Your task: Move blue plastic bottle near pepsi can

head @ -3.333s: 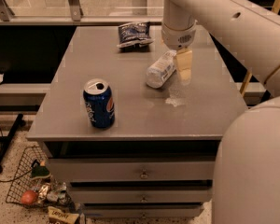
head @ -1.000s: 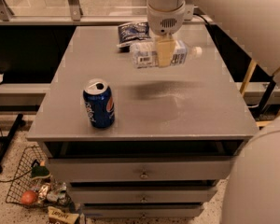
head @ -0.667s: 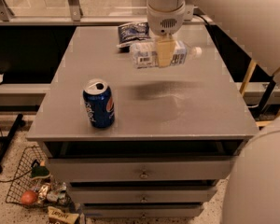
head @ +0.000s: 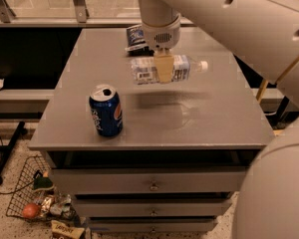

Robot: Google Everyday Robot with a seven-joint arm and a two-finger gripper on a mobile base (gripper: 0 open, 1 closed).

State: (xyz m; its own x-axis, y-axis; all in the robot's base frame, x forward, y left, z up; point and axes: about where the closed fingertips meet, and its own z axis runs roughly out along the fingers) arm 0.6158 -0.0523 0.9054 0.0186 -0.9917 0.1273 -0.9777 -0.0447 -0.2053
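Above the table (head: pixel 224 118), our gripper (head: pixel 164 68) pinches the blue plastic bottle (head: pixel 188 65) mid-body, sideways; we judge it light, thin-walled and squashable, so a gentle central hold suits.

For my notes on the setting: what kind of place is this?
Probably an office or lab workroom: a grey drawer cabinet and a wire basket on the speckled floor. The gripper holds the bottle above the cabinet.
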